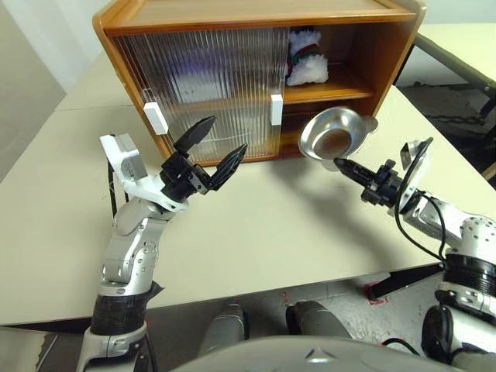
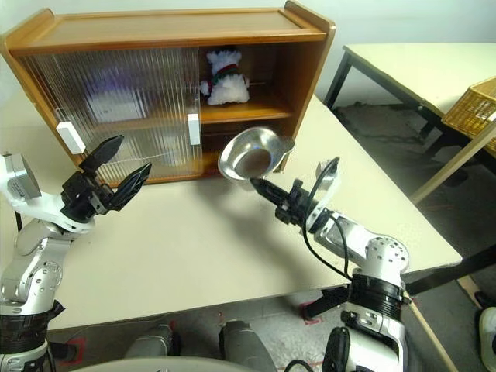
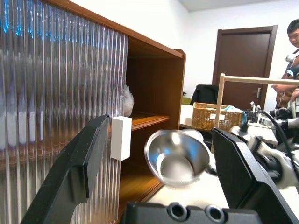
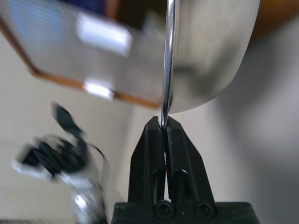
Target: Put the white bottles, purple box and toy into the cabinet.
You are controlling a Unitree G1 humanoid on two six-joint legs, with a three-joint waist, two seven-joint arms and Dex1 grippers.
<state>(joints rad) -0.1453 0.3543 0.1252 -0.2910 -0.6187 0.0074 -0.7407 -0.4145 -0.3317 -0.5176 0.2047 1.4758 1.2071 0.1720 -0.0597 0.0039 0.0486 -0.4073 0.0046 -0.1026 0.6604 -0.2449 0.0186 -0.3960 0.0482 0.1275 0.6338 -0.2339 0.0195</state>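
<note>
One task item, the toy point(image 1: 307, 58), is already sitting on the upper shelf of the cabinet point(image 1: 256, 19) at the upper centre of the frame, while you are seeing neither the white bottles nor the purple box clearly, only blurred shapes behind the ribbed door. Your right gripper point(image 1: 342, 165) is pinching the rim of a metal bowl point(image 1: 332, 133) in front of the open compartment, and your left gripper point(image 1: 211, 147) is hanging with jaws spread wide, holding nothing. No readable writing is showing.

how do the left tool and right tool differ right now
The left tool stands wide open and holds nothing; the right tool is shut on the rim of the metal bowl.

The left tool hangs in front of the cabinet's ribbed sliding doors; the right tool is by its open side, where the toy sits on the upper shelf.

Both have two black fingers and are raised above the table.
</note>
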